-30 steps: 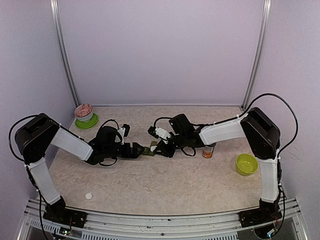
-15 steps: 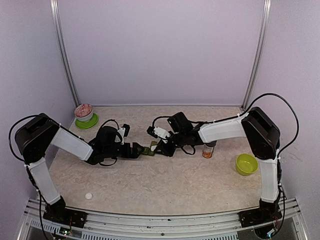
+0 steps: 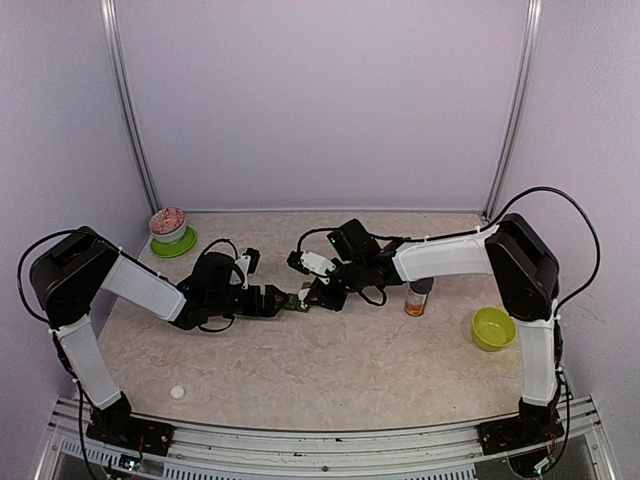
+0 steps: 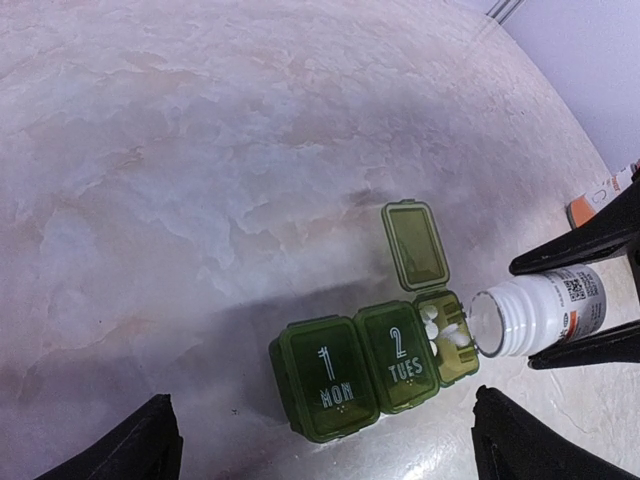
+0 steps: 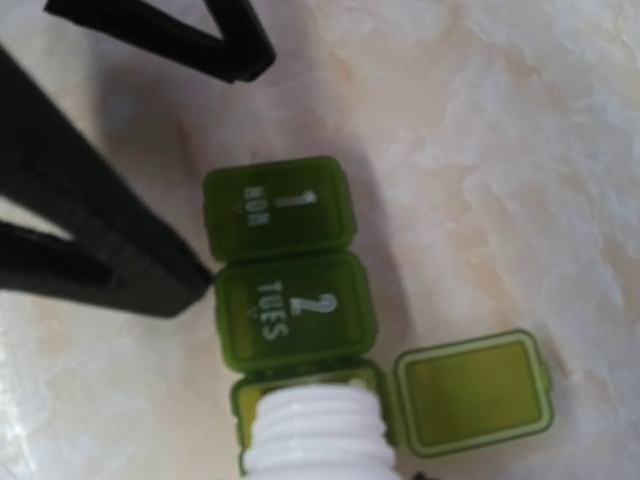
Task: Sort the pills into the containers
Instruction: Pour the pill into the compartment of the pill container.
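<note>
Now mid-pour into the third compartment. Left gripper is spread wide, its fingers either side of the containers, apparently not touching. The containers lie mid-table, between both arms. Two left lids are shut. The third compartment is open with its lid flipped back, and white pills lie inside. The bottle is tipped over, mouth at that compartment's rim, pinched by the right gripper.

Next, probably: tip the bottle back upright before it overfills, shut the lid, open another. The strip looks light, so the left gripper may need to steady it.

Writing: "1 MON" and "2 TUES" on the shut lids. No mark shows on the open lid. The bottle label has small print and a code square, unreadable.
</note>
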Motion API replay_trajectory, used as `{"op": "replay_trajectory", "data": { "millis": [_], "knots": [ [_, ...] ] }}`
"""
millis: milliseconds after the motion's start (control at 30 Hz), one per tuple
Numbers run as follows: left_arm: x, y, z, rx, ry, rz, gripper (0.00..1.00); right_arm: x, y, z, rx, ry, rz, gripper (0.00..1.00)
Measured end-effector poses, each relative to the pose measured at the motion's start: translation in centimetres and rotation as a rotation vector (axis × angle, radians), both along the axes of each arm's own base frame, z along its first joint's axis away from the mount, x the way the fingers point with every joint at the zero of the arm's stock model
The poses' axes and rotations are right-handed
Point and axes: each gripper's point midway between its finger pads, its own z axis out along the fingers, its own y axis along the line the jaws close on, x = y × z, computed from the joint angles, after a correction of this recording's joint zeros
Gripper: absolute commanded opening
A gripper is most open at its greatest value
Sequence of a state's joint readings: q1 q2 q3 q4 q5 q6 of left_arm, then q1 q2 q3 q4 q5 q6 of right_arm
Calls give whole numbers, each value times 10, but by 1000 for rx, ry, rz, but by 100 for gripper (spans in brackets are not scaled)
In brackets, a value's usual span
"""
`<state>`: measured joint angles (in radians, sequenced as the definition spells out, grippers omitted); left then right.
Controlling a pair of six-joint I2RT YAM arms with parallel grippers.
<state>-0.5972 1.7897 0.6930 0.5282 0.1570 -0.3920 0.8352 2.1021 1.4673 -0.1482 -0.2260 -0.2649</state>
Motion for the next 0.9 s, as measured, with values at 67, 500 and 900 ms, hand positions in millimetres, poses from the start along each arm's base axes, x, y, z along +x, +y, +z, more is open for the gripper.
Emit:
{"op": "replay_trajectory", "data": {
  "millis": [67, 500, 900],
  "knots": [
    [0, 0, 0, 0, 0, 0, 99, -2, 0, -1, -9, 1, 4, 29],
    [0, 0, 0, 1, 2, 0, 99, -3, 0, -3, -10, -4, 7, 29],
    [-1, 0, -1, 3, 4, 0, 99, -8, -3, -17, 18, -6, 2, 30]
  ]
}}
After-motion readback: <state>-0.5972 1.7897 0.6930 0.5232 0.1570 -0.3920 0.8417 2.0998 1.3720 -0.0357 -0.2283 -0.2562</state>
